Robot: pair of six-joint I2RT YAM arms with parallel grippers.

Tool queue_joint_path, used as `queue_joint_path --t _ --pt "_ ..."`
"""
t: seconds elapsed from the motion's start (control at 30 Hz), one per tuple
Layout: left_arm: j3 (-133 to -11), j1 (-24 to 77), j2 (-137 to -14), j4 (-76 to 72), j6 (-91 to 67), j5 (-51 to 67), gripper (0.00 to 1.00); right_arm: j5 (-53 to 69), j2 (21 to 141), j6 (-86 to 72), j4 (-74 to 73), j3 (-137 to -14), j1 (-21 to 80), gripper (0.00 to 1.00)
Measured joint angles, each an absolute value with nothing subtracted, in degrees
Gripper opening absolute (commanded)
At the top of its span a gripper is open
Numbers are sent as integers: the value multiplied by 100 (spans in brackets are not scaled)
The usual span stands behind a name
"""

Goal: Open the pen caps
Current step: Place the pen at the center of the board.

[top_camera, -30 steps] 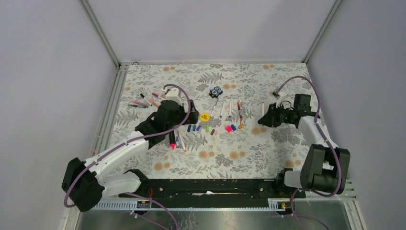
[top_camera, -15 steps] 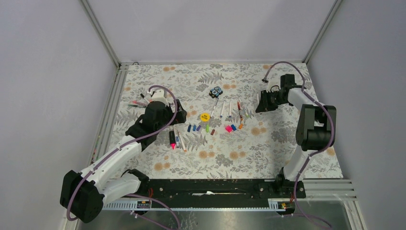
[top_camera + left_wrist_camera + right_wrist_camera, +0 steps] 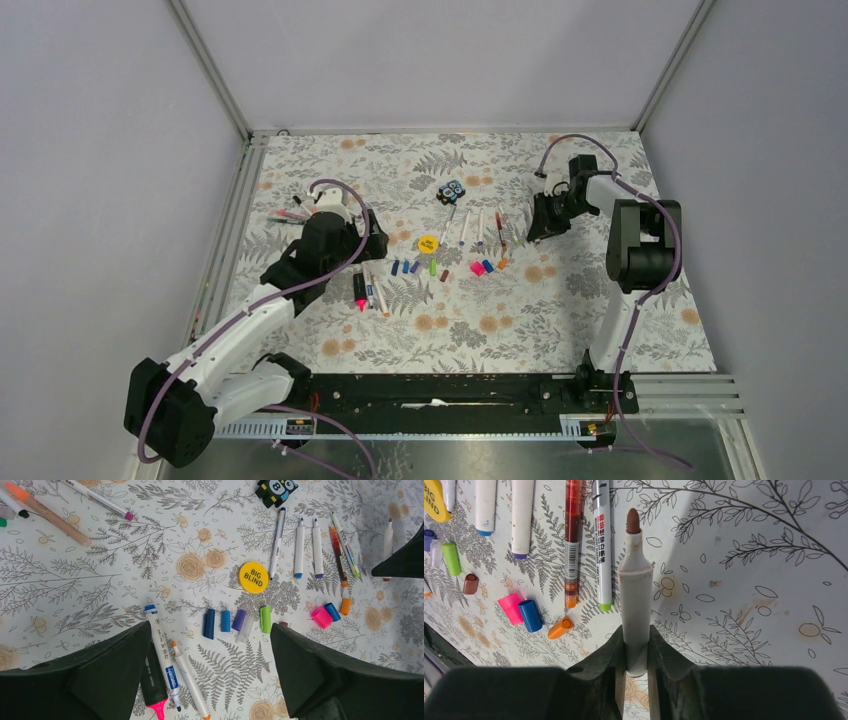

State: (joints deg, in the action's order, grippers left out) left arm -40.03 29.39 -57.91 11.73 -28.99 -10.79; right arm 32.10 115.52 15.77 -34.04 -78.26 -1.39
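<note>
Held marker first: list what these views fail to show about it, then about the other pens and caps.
- Right wrist: the white marker's rear end is hidden between the right fingers.
- Left wrist: the pink highlighter is partly covered by a left finger.
- Left wrist: the magenta-ended pen runs off the top edge.
- Top external: the loose caps are too small to match to pens.
</note>
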Motion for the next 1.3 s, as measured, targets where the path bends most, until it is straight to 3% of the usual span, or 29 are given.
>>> queue_joint_path --t 0.77,1.13,1.3 --pt "-4016 2939 -5247 1719 -3138 -814 99 3114 11301 1498 -3481 -7594 -113 45" --pt "-4171 2687 -5483 1669 -3085 -447 99 4200 8475 1826 -2799 -5743 -228 81" --pt "-4320 2043 -6132 1579 -3079 -178 99 5081 7223 1833 -2147 -4639 -720 89"
